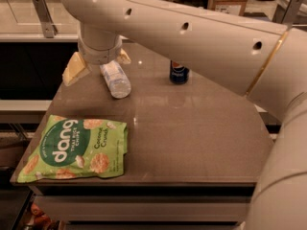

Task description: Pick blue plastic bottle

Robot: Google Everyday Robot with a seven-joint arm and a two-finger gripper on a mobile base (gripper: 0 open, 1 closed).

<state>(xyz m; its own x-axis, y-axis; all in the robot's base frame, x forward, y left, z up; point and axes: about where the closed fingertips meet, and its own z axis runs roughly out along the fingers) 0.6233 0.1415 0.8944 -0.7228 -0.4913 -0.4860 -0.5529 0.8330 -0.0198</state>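
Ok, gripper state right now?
Gripper: open, straddling the far end of the small clear plastic bottle with pale blue label; nothing held.

Brown table (pixel 192 143) (glossy), perhaps counter (pixel 19 25) behind.

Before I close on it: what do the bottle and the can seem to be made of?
Bottle: apparently clear plastic, see-through body with pale label. Can: probably painted metal, glossy dark blue cylinder. The gripper is open, fingers either side of the bottle's far end.
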